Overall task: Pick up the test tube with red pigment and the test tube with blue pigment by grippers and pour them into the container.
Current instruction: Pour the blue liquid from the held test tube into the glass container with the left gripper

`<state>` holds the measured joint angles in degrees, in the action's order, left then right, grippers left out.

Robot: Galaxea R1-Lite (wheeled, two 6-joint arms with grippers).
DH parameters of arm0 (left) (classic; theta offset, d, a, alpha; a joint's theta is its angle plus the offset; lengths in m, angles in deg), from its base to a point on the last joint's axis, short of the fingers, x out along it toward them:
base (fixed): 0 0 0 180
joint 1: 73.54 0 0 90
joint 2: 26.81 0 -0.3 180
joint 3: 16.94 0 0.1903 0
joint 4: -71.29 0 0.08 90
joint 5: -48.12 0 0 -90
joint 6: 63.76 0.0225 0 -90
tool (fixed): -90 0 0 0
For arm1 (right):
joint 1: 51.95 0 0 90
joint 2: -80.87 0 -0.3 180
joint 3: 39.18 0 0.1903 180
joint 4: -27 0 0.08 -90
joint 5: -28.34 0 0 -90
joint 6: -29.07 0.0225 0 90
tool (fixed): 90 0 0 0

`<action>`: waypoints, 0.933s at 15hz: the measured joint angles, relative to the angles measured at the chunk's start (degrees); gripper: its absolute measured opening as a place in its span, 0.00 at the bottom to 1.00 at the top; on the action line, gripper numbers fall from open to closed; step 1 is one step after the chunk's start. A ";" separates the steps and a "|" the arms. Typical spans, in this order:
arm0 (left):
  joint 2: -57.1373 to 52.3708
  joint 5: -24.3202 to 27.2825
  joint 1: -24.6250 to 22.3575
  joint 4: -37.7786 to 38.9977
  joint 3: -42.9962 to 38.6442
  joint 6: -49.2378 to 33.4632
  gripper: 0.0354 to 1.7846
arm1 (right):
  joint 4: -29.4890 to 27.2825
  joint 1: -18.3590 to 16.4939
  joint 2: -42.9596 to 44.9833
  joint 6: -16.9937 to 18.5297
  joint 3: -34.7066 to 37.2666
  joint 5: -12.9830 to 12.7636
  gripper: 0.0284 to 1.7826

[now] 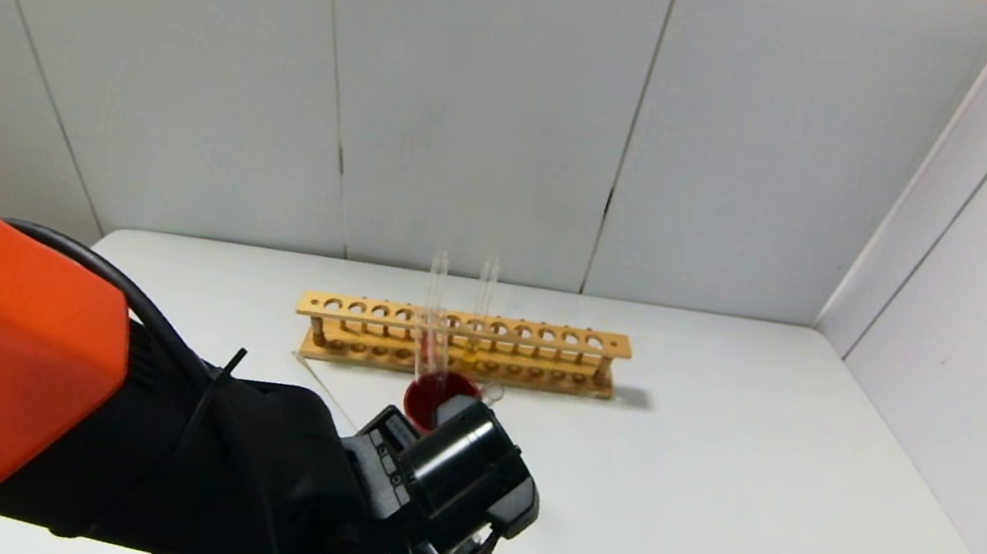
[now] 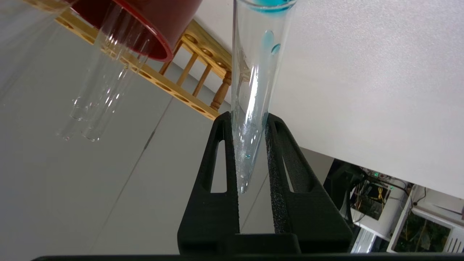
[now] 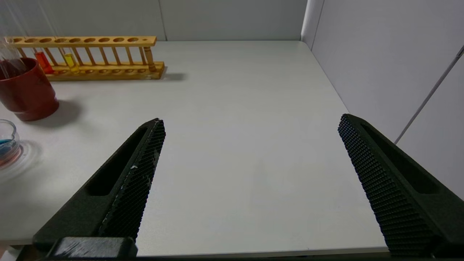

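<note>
My left gripper (image 2: pixel 248 117) is shut on the test tube with blue pigment (image 2: pixel 255 72), gripping its clear glass between both fingers. Teal-blue liquid sits at the tube's end towards the table, and droplets cling to its wall. In the head view the left gripper (image 1: pixel 444 502) hangs just in front of the dark red cup (image 1: pixel 432 393) and hides the container. The container (image 3: pixel 5 145) shows in the right wrist view, holding blue and reddish liquid. A tube with red liquid (image 3: pixel 43 61) stands in the wooden rack (image 3: pixel 108 70). My right gripper (image 3: pixel 250 123) is open and empty over the table's right side.
The rack (image 1: pixel 462 343) stands across the table's back with a yellow-liquid tube (image 3: pixel 70 61) beside the red one. Two empty clear tubes (image 2: pixel 94 90) lean in the dark red cup (image 2: pixel 145 21). Walls close the back and right sides.
</note>
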<state>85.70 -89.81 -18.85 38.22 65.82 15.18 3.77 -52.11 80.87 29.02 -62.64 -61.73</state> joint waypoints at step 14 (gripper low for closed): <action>0.77 -0.79 1.73 -4.71 3.25 -0.12 0.15 | 0.00 0.00 0.00 -0.02 0.00 0.00 0.98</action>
<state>86.47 -90.60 -17.12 33.52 69.07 15.06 3.77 -52.11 80.87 28.99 -62.64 -61.73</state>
